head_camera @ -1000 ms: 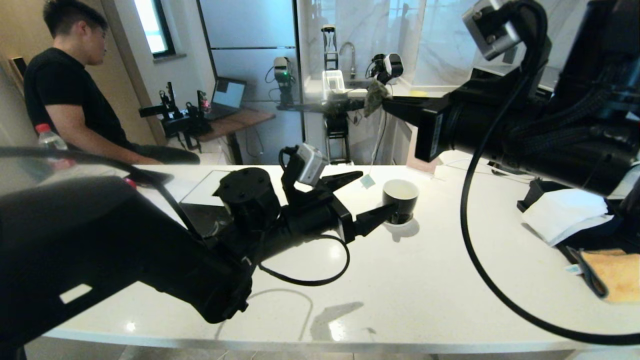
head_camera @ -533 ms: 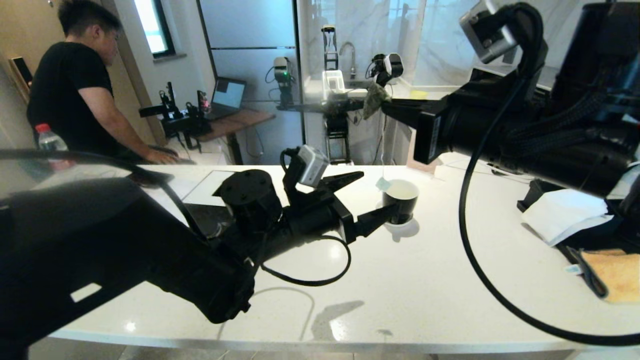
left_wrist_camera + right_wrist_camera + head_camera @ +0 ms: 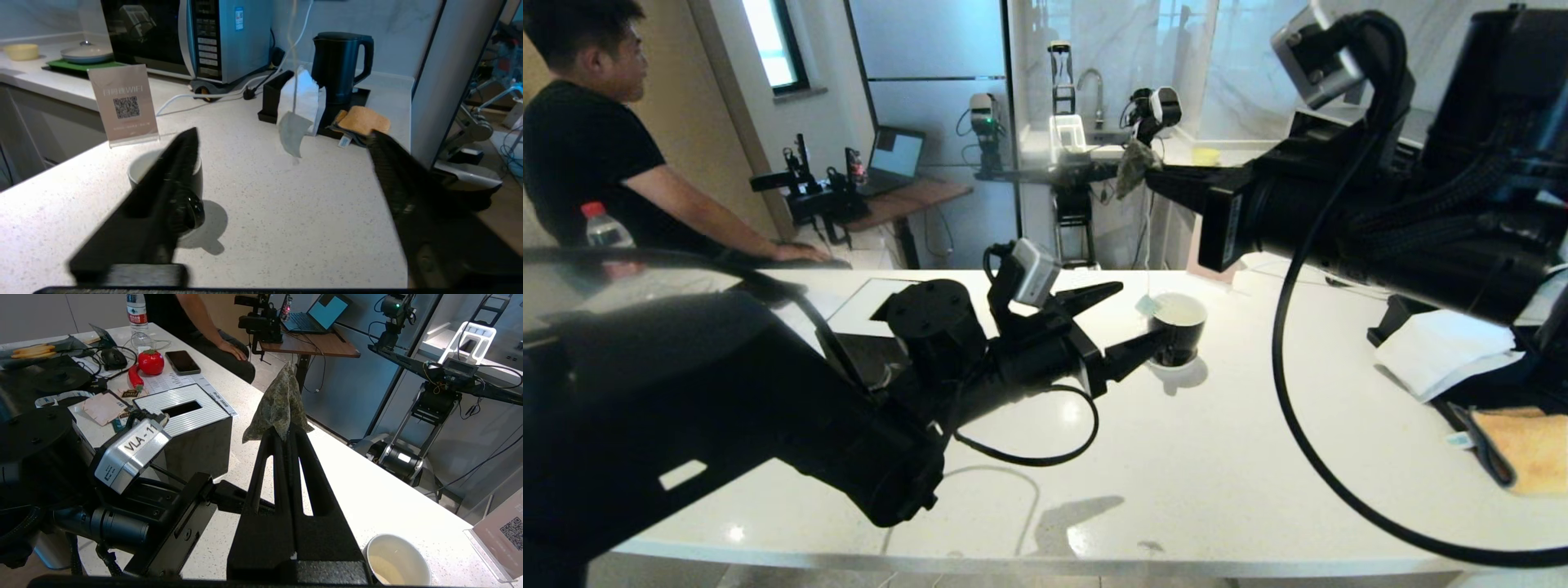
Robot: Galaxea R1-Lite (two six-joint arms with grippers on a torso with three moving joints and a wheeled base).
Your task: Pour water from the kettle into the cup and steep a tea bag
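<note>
steeping step in hand: right gripper (image 3: 286, 430) raised high, clamped on the grey-green tea bag, with the tag dangling on its string just at the near rim of the cup (image 3: 1176, 328), not yet inside. left gripper (image 3: 1131, 318) low beside the cup, jaws spread wide, holding nothing. next move probably a small shift over the white interior, then a lowering (tag swings freely); counted: one cup, one tea bag, one kettle (image 3: 341, 65) well apart on the counter (image 3: 1217, 457).
</note>
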